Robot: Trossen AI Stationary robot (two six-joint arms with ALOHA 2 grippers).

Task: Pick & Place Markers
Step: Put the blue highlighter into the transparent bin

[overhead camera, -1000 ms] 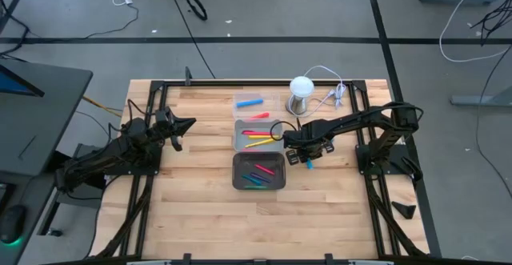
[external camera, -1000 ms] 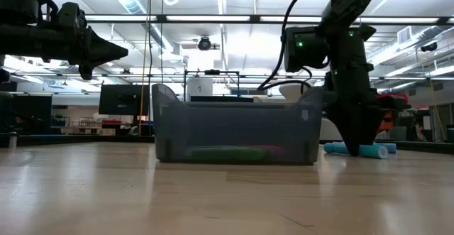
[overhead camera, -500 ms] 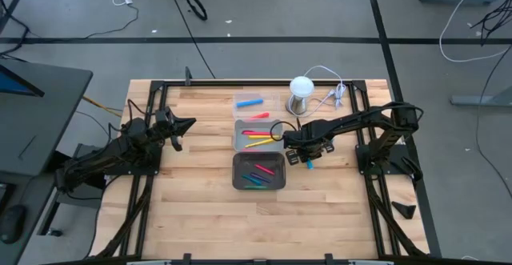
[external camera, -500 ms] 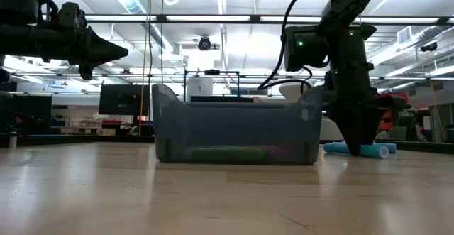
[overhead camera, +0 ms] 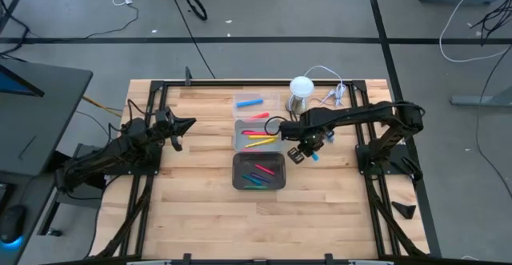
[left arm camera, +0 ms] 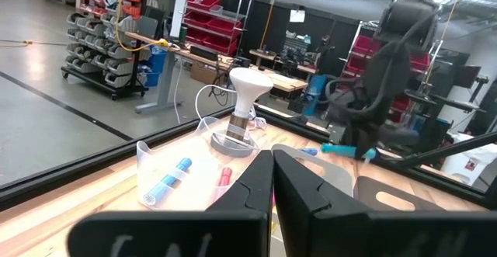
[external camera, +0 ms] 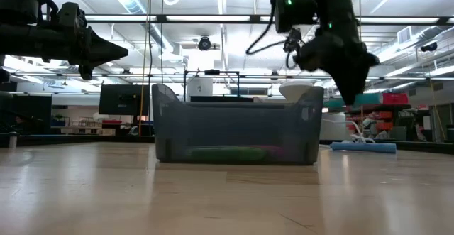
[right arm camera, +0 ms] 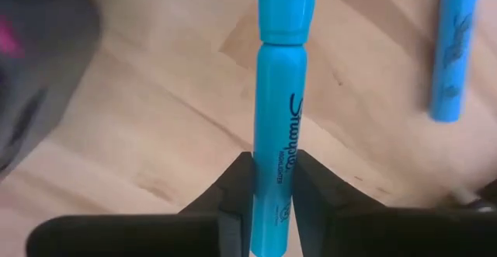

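My right gripper (external camera: 352, 91) hangs above the table, right of the grey trays, shut on a blue marker (right arm camera: 276, 125). A second blue marker (right arm camera: 453, 51) lies flat on the wood below it, also seen in the low view (external camera: 363, 148). The farther grey tray (overhead camera: 258, 135) holds red and yellow markers. The nearer grey tray (overhead camera: 258, 171) holds several coloured ones. A clear tray (overhead camera: 250, 102) at the far side holds a blue and a red marker. My left gripper (left arm camera: 272, 171) is shut on nothing, raised over the table's left part (overhead camera: 188, 124). My right gripper pinches the blue marker's barrel (right arm camera: 273, 144) between its two fingers (right arm camera: 237, 183), on the printed part away from the cap. The fingers come from above, pointing down, and lie across the marker. The marker is lifted clear of the table and sits about level (external camera: 369, 99).
A white-domed metal cylinder (overhead camera: 300, 95) with a white cable stands at the far edge, close behind the right arm. Bare wood lies near the front edge and left of the trays. Black frame rails run along both sides of the table.
My right gripper has risen from the table, closed further, and carried one blue marker up with it, lifted clear. The other blue marker stayed where it lay on the wood.
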